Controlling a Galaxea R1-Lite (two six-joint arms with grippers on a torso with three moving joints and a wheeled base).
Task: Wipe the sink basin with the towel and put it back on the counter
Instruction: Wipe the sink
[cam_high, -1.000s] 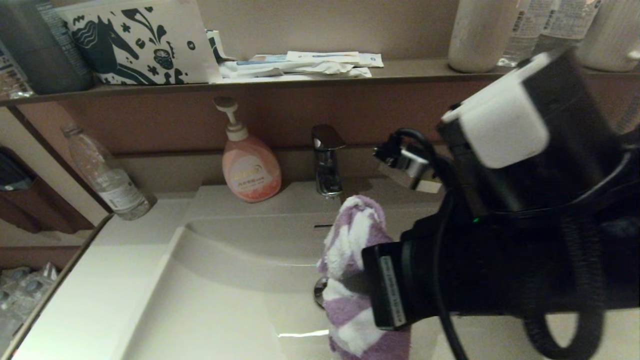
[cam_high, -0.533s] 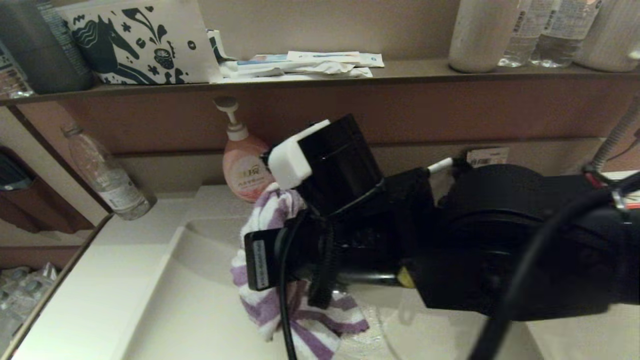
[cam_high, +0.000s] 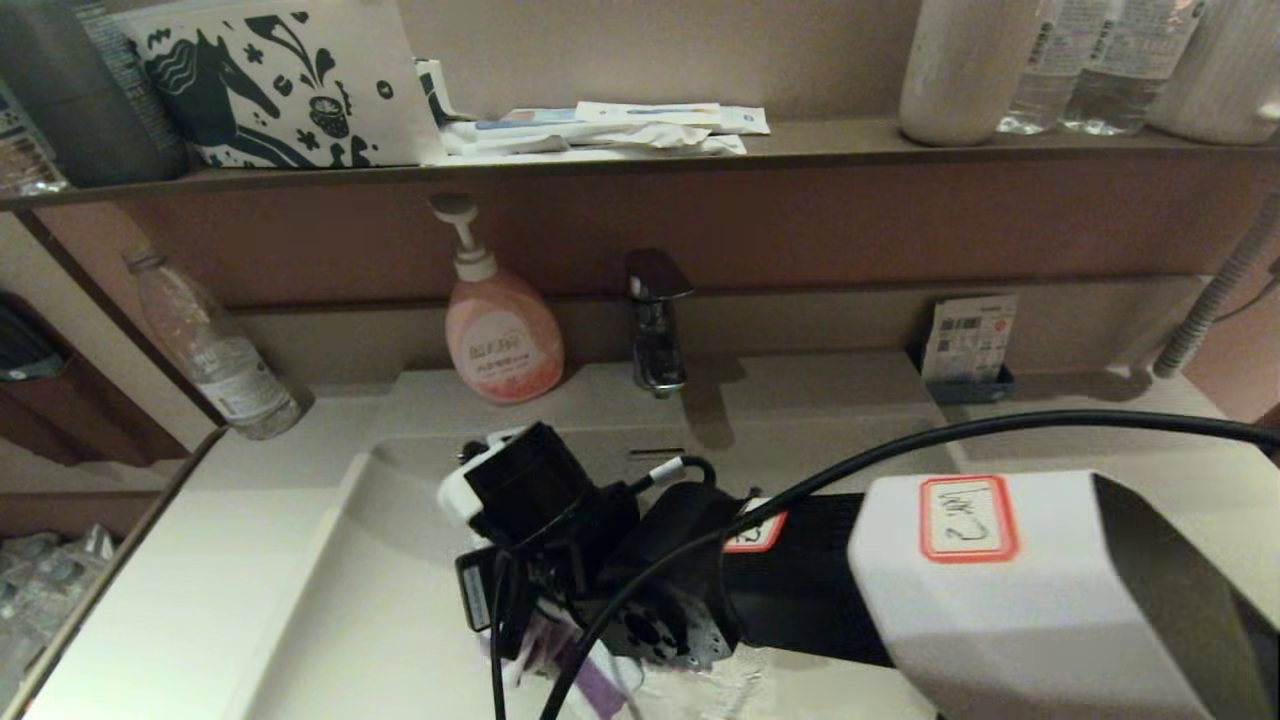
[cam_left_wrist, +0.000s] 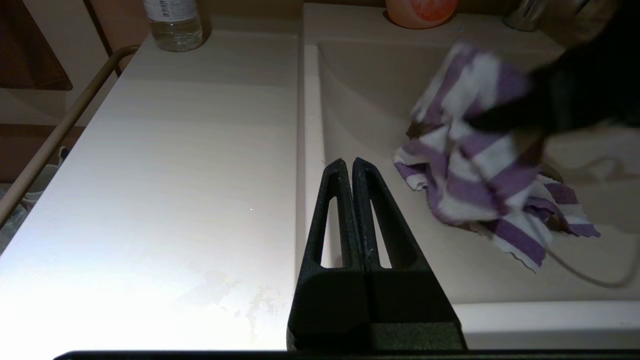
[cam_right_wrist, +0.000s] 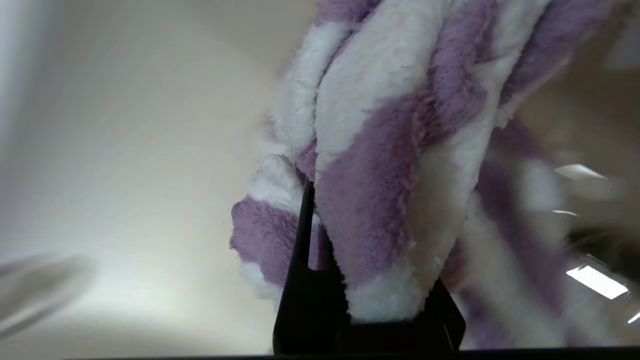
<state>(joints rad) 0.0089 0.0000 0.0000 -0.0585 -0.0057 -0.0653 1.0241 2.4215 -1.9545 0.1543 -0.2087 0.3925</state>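
Note:
The purple-and-white striped towel (cam_left_wrist: 475, 165) hangs bunched in my right gripper (cam_high: 545, 640), which is shut on it down inside the beige sink basin (cam_high: 400, 600), left of its middle. In the right wrist view the towel (cam_right_wrist: 390, 150) fills the space between the dark fingers (cam_right_wrist: 306, 235) and drapes over one of them. In the head view only a scrap of towel (cam_high: 590, 685) shows under the wrist. The drain stopper is hidden by the arm. My left gripper (cam_left_wrist: 351, 162) is shut and empty over the basin's left rim, beside the off-white counter (cam_left_wrist: 175, 150).
A pink pump soap bottle (cam_high: 503, 345) and a chrome faucet (cam_high: 655, 320) stand behind the basin. A clear water bottle (cam_high: 215, 350) stands at the counter's back left. The dark shelf (cam_high: 800, 145) above carries bottles and packets. A rail (cam_left_wrist: 55, 135) runs along the counter's left edge.
My right arm has swept the towel leftward across the basin and lowered it, from near the drain to the left part. The faucet is uncovered again.

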